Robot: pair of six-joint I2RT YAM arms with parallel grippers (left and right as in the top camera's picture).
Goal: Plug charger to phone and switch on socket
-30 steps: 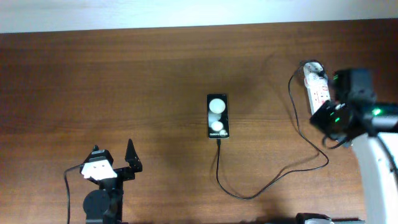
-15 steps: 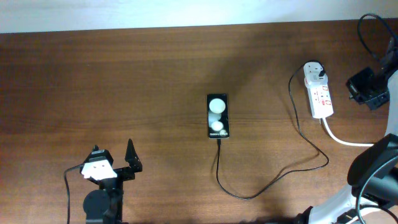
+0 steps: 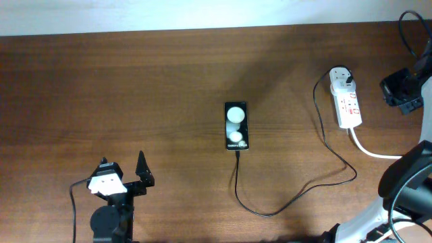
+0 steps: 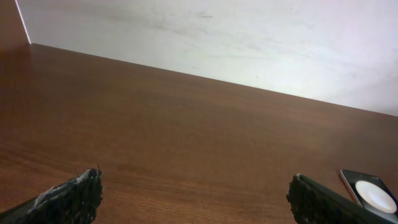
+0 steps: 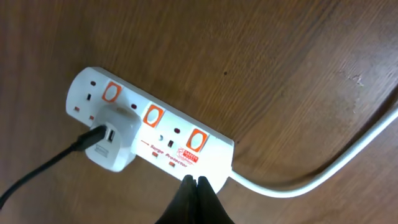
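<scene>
Brown wood table (image 3: 101, 74): overhead view; flat and smooth, with long thin grain lines.
Phone (image 3: 236, 126): lies flat in the middle of the table; black, shiny, a thin rectangle with two round white light spots.
Charger (image 3: 270, 213): thin, bendy black wire; touches the phone's near end, loops over the wood, ends in a white plug head (image 3: 344, 77) sitting in the socket.
Socket (image 3: 347, 102): long white bar of hard plastic at the right side, well apart from the phone; thick white cord (image 3: 368, 150) comes out of one end.
Right arm (image 3: 403, 91): dark, beside the socket, not over it.
Left gripper (image 3: 123, 167): rests at the near left, well apart from phone and socket.
Left wrist view: rough black fingertips (image 4: 74, 196) spread wide, holding nothing; only a corner of the phone shows at the far right.
Right wrist view: right gripper (image 5: 195, 182) pinched together on nothing, tip near the socket's long edge; three orange-red switches (image 5: 153, 116) in a row.
Step in hand: most likely the switch; wire looks already in the phone.
Switch on or off: cannot tell.
Next move: calls for a small, straight push on the one switch that goes with the plug head, not its neighbours.
</scene>
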